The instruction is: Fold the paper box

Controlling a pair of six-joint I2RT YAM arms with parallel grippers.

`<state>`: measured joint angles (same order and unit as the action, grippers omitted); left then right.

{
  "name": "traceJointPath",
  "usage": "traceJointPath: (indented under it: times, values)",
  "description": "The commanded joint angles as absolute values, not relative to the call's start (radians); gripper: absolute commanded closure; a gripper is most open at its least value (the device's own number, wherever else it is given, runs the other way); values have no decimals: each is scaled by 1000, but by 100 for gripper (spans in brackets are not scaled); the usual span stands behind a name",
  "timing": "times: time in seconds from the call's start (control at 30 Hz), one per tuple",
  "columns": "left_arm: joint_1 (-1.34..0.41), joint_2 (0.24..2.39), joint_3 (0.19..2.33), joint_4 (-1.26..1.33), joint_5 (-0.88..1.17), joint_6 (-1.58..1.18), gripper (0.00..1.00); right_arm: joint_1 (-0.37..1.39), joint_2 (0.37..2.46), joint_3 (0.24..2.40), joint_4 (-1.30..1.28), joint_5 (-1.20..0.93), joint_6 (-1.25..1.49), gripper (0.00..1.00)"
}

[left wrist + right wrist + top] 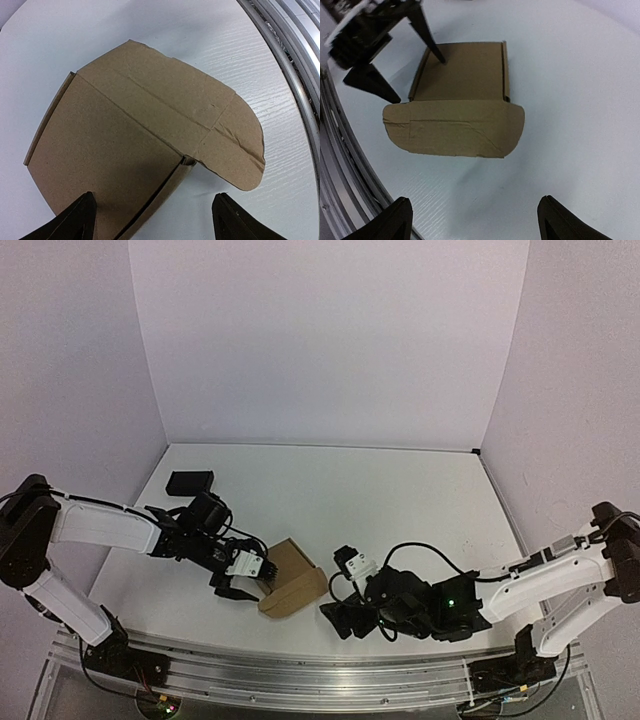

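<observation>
Left gripper (pixel 154 196): jaws spread wide, nothing clamped. In my left wrist view one of the left fingers (pixel 75 222) sits over brown cardboard and the other over bare white table (pixel 280 165) on the rail (pixel 300 65) side.

From the right wrist cam, one left tip is down on the top panel of the paper box (pixel 460 80), close to its rail-side edge. The other tip is just off the corner where the flap (pixel 455 132) starts. So the left gripper straddles that edge. I can't tell if either tip is pressing or only touching.

Right gripper (pixel 475 198): right fingers (pixel 390 225) also wide apart, with only table between them. It's short of the flap and not touching the box.

Box state: partly folded, low and squarish, lying on the table. Thin side walls stand along two opposite edges of the panel. The rounded flap sticks out toward the right gripper. It's creased, and its free edge looks lifted, with a shadow under it.

Overhead: the box is close to the near edge of the table, a little left of centre, between the two grippers. The left gripper is on it and the right one is just beside it. A small black block (pixel 190 481) sits toward the far left, well apart from the box.
</observation>
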<state>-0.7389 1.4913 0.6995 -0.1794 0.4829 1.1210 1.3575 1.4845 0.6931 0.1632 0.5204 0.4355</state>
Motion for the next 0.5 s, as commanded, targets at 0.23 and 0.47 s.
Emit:
traceJointPath:
  times: [0.23,0.47]
  values:
    - [-816,1520,750,-414,353,715,24,1147,1657,563,699,79,1174,22]
    - [-863,1528,781,-474,365,596,23,1144,1873,625,864,7,1357,30]
